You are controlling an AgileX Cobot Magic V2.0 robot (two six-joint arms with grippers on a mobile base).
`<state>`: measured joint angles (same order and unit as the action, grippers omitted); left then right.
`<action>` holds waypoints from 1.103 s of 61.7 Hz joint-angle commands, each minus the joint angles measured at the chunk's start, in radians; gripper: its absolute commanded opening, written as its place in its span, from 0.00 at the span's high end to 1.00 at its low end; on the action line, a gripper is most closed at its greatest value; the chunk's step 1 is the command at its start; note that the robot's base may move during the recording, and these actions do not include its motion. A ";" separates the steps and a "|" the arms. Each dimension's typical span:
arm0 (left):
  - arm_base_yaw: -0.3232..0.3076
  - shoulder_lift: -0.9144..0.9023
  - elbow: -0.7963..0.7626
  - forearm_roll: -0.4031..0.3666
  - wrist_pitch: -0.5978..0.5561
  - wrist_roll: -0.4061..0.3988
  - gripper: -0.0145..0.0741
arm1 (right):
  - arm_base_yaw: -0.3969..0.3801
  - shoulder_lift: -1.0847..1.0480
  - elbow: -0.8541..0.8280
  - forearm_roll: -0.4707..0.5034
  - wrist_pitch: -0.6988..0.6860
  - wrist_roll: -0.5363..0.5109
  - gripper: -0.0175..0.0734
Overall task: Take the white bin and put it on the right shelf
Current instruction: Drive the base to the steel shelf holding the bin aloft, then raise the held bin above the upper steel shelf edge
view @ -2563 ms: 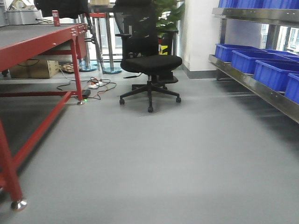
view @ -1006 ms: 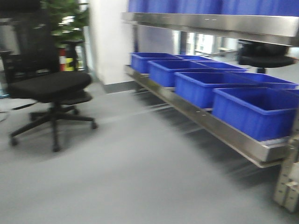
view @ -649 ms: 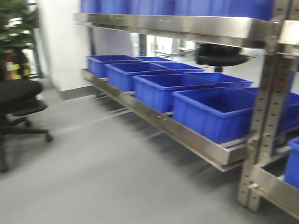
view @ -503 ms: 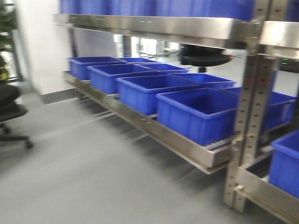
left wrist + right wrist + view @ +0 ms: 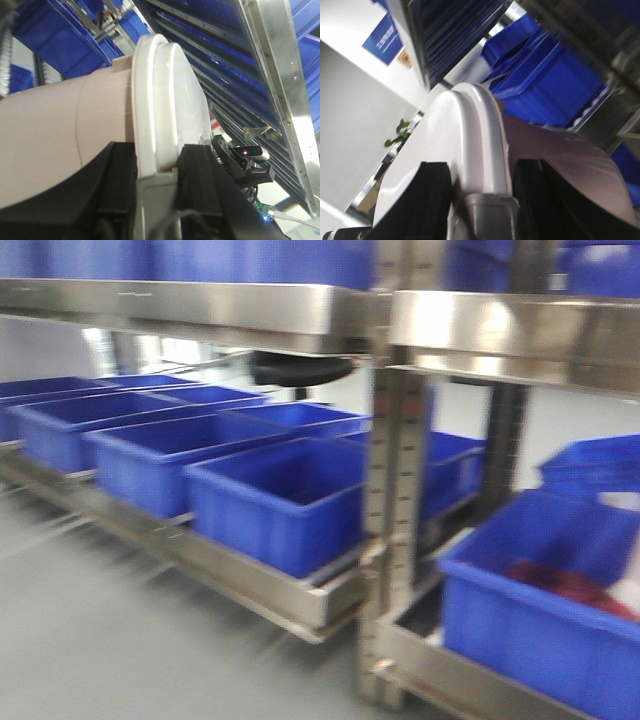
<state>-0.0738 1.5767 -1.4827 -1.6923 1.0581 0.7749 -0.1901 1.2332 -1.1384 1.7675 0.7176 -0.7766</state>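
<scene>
Step in hand, by judgement: carry and set-down, with the bin not yet on steel. The white bin (image 5: pixel 50 135) hangs between the two arms. The left gripper (image 5: pixel 157 172) has its jaws closed narrow over the rim of the bin, one black finger on either side. The right gripper (image 5: pixel 482 187) clamps the opposite rim the same way, and the bin body runs on beyond its jaws. To do it well: equal grip on both sides and the bin level, since the hold is on the rim only and a tilt could peel it off. Square up to the right shelf (image 5: pixel 505 330) rail before pushing in, and release only once the base sits flat. Ahead of the jaws, blue crates (image 5: pixel 275 500) fill the lower level. A right-bay crate (image 5: pixel 540 610) holds something red, and the perforated upright (image 5: pixel 395 490) splits the bays. The front view is blurred, so no free slot can be made out.
</scene>
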 commanded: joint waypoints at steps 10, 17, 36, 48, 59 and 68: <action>-0.048 -0.051 -0.034 -0.046 0.245 0.025 0.98 | 0.036 -0.038 -0.043 0.132 0.182 0.008 0.75; -0.048 -0.051 -0.034 -0.046 0.245 0.025 0.98 | 0.036 -0.038 -0.043 0.132 0.182 0.008 0.75; -0.048 -0.051 -0.034 -0.046 0.245 0.025 0.98 | 0.036 -0.038 -0.043 0.132 0.182 0.008 0.75; -0.048 -0.051 -0.034 -0.046 0.245 0.025 0.98 | 0.036 -0.038 -0.043 0.132 0.182 0.008 0.75; -0.048 -0.051 -0.034 -0.046 0.245 0.025 0.98 | 0.036 -0.038 -0.043 0.132 0.182 0.008 0.75; -0.048 -0.051 -0.034 -0.046 0.245 0.025 0.98 | 0.036 -0.038 -0.043 0.132 0.182 0.008 0.75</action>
<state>-0.0738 1.5767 -1.4827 -1.6923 1.0599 0.7733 -0.1901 1.2332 -1.1384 1.7675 0.7176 -0.7766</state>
